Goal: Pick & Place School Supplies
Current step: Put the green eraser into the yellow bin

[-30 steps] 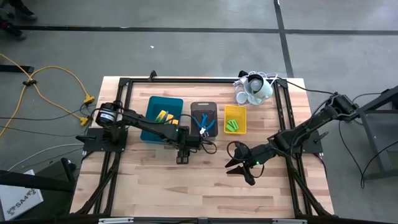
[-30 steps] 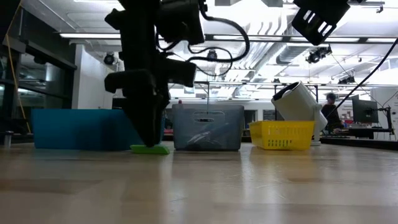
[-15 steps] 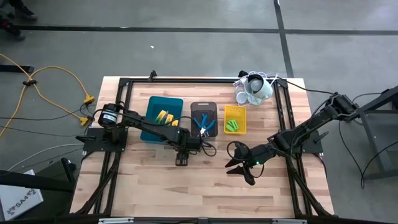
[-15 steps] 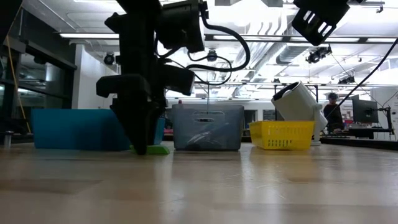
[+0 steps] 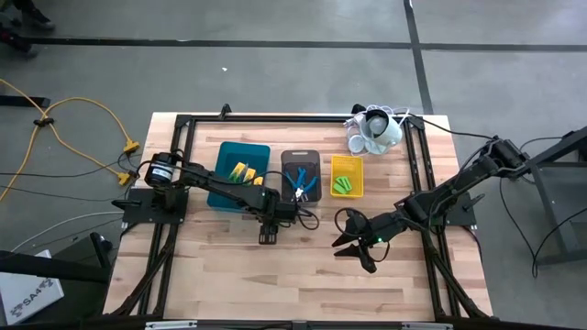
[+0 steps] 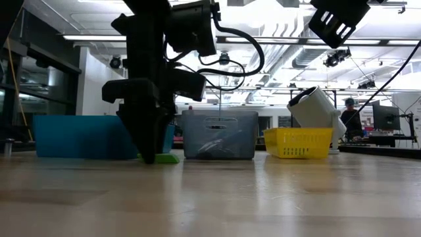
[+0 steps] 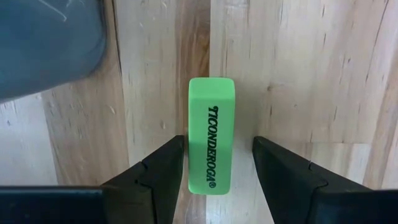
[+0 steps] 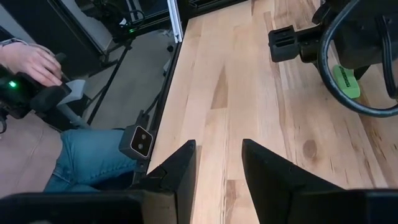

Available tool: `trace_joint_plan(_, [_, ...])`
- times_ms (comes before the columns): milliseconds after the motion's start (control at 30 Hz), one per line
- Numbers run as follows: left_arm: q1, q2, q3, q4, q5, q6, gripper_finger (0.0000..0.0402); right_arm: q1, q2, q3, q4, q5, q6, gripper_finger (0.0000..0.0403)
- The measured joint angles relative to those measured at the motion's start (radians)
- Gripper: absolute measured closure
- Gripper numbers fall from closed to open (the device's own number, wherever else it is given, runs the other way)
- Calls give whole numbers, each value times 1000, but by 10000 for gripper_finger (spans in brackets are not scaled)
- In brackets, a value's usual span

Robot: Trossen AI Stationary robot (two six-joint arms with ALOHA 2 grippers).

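Note:
A short bright green stick (image 7: pixel 211 143) with black print lies flat on the wooden table in front of the grey tray; in the low view the stick (image 6: pixel 166 158) peeks out beside the fingers. My left gripper (image 7: pixel 217 146) points down over it, open, one finger on each long side, with a clear gap on one side. My left gripper (image 5: pixel 267 236) hides the stick in the high view. My right gripper (image 5: pixel 353 240) hovers open over bare table to the right, with nothing between its fingers (image 8: pixel 186 163).
At the back stand a teal tray (image 5: pixel 223 188) with yellow-and-green boxes (image 5: pixel 242 171), a grey tray (image 5: pixel 300 158) with blue-handled tools (image 5: pixel 299 181), and a yellow tray (image 5: pixel 347 163) with green sticks (image 5: pixel 343 184). A white cup cluster (image 5: pixel 374 131) sits far right. A person's hand (image 8: pixel 31 62) shows beyond the table edge.
My left gripper has sunk a little, and its fingertips now stand at the table on either side of the green stick. The stick has not moved.

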Motion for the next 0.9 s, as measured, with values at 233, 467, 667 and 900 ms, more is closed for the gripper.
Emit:
trace_joint_plan(233, [0, 0, -1, -1, 1, 9, 213, 0, 0, 0, 0, 0, 0, 282])
trace_joint_plan(467, [0, 0, -1, -1, 2, 25, 213, 0, 0, 0, 0, 0, 0, 282])
trace_joint_plan(667, [-1, 1, -1, -2, 2, 26, 243, 0, 0, 0, 0, 0, 0, 282])
trace_joint_plan(900, [-1, 1, -2, -6, 2, 20, 284, 0, 0, 0, 0, 0, 0, 282])
